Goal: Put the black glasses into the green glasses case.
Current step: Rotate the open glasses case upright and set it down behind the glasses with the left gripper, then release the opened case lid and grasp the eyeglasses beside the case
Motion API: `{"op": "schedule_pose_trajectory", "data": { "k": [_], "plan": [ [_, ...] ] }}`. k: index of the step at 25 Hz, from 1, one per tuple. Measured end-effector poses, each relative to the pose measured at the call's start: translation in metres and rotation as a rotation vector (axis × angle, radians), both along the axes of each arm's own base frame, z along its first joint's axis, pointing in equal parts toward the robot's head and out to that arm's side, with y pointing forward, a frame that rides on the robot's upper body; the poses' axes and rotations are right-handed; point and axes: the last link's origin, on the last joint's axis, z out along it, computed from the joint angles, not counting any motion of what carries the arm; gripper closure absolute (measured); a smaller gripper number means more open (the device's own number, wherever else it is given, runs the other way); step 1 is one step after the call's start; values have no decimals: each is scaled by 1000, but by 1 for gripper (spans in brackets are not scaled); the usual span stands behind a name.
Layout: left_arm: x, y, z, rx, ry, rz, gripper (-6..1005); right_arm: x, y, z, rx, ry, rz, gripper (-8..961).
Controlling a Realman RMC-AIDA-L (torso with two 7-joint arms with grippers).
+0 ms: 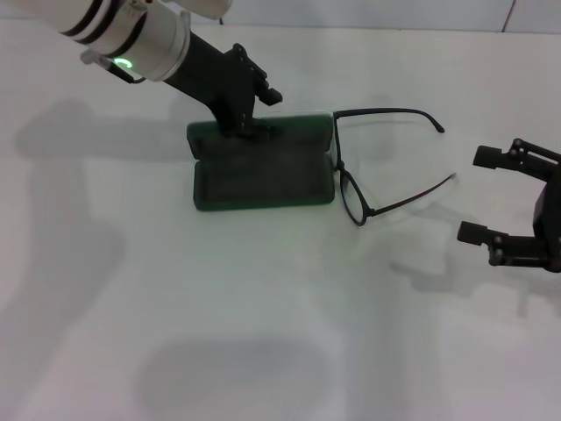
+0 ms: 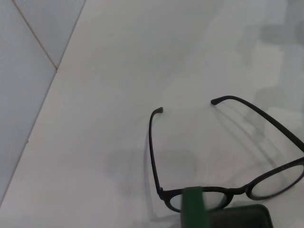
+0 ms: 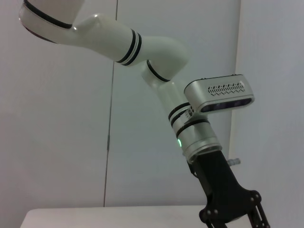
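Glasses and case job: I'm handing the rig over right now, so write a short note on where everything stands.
Left end effector: down at the far lid of the green glasses case, opening and moving away from it.
Right end effector: open, empty, hovering over the table to the right of the glasses.
Black glasses: on the table, temples unfolded, front against the right end of the case.
Done: case lies open.
Left: pick up the glasses, probably with the right arm, lay them in the case.
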Motion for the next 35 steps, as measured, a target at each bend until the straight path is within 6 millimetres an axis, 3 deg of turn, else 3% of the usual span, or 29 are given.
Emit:
{"op": "schedule_pose_trajectory", "data": {
  "k": [5,10,13,18,22,26,31,35],
  "plan": [
    [9,3,9,30,-75,4,589,2,1,2,7,-2,-14,85],
    [17,4,19,113,-381,116,513,-6,24,4,-29,-7,-130,84],
    [16,0,12,105,-508,228,508,-28,50,4,-167,-98,-234,85],
    [13,-14,-9,38,-602,264,500,-75,90,15,-323,-223,-433,89],
    [5,-18,-9,47,-652,281,494,-120,121,16,-395,-343,-572,93],
    [1,-20,-8,56,-663,266,488,-138,138,5,-373,-493,-678,97],
    [3,-21,-5,52,-685,252,480,-145,137,-24,-350,-602,-697,101],
    [5,-18,-2,56,-679,248,474,-151,137,-41,-318,-690,-714,207]
  ]
}}
